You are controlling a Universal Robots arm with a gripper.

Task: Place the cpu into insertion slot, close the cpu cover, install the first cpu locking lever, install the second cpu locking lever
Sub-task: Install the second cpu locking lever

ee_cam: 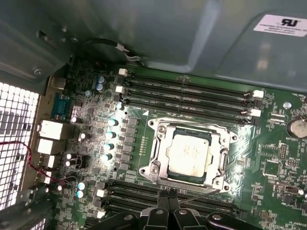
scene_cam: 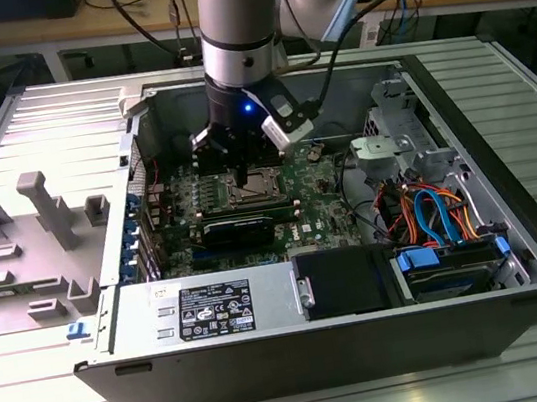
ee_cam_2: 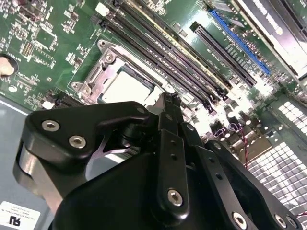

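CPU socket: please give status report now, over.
Gripper shut, low beside the insertion slot. Cpu seated, cpu cover down. Nothing in the way.

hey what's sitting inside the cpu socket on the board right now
The cpu lies in the insertion slot, with the cpu cover framing its silver top. The socket contacts beneath are covered by the chip.

The cpu (ee_cam: 189, 152) is seated in the insertion slot (ee_cam: 169, 139), framed by the cpu cover (ee_cam: 159, 154). Memory slots (ee_cam: 187, 93) are laid along two opposite sides of it. The claw (scene_cam: 242, 173) is held just above the socket, inside the computer case (scene_cam: 515, 225), which is set on the tabletop (scene_cam: 63, 383).
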